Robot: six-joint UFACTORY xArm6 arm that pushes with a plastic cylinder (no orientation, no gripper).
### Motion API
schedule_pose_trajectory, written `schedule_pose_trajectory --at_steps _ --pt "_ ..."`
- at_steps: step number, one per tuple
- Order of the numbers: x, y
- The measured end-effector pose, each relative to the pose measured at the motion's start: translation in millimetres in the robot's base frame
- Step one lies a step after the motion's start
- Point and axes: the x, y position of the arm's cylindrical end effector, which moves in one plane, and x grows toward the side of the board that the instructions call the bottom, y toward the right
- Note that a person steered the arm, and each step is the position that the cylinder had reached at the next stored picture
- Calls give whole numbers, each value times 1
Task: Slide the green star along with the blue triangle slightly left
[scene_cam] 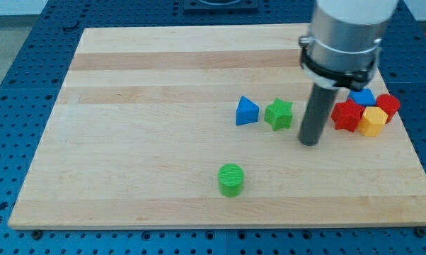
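The green star (278, 113) lies on the wooden board (142, 142) right of the middle. The blue triangle (246, 111) lies just to its left, nearly touching it. My tip (310, 143) rests on the board just right of the green star and a little below it, with a small gap between them. The rod rises from the tip to the grey arm body at the view's top right.
A green cylinder (231, 179) stands lower down, near the middle. At the right edge a cluster holds a red star-like block (347, 115), a yellow block (373, 121), a red cylinder (388, 105) and a blue block (362, 96), partly behind the arm.
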Motion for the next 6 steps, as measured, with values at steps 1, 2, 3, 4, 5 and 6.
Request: schedule_pose_trajectory --at_steps 1,2,3,4,5,6 --pt "-23 37" --pt "-56 41" --pt "-64 6" --pt "-54 -41" --pt "-32 -69" --pt "-18 -61"
